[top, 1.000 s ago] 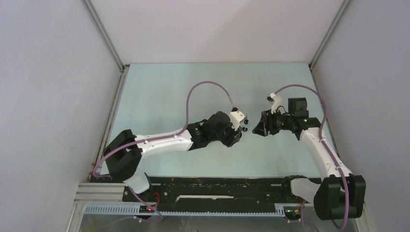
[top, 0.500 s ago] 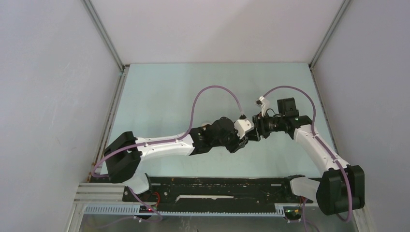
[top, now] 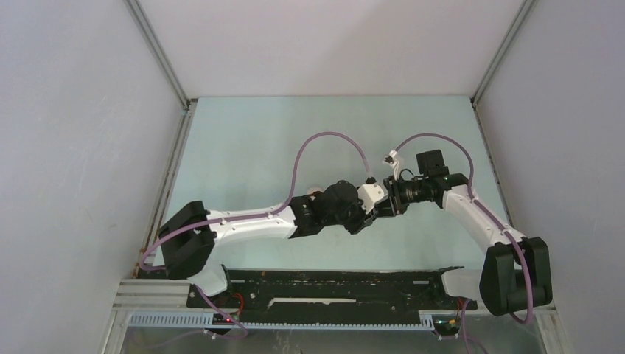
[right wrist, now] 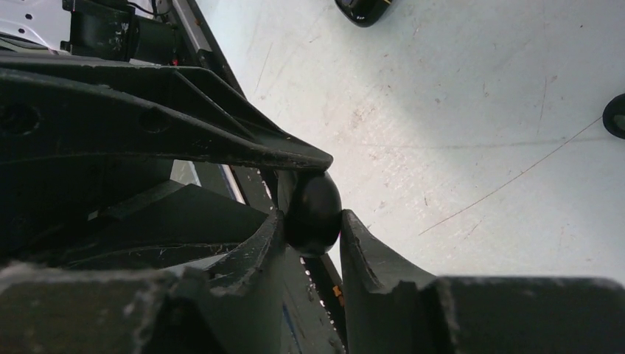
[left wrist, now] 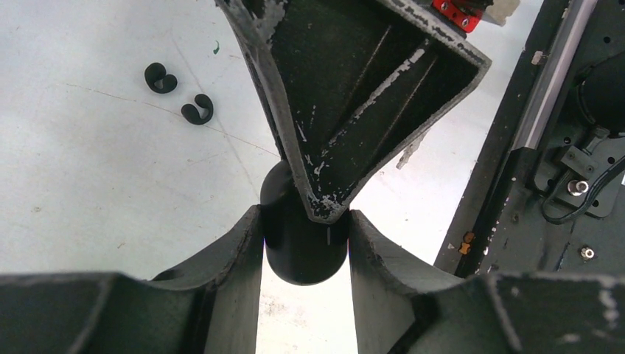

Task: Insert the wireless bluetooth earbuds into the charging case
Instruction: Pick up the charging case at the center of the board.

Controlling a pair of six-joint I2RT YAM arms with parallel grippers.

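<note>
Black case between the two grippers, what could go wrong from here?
1. The left gripper and the right gripper both pinch the same small, rounded black case. If they pull unevenly, it might pop out.
2. Their fingers sit crowded together at the case, so they could bump or jam.
3. The earbuds lie loose on the table nearby; a slipped case might knock them away.

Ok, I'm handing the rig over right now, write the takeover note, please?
Left hand: shut on the black case.
Right hand: shut on the same case, from the opposite side.
Two black earbuds lie loose on the table, apart from the case.
Done: case gripped by both hands.
Left: likely open it, then pick up and seat each earbud.
</note>
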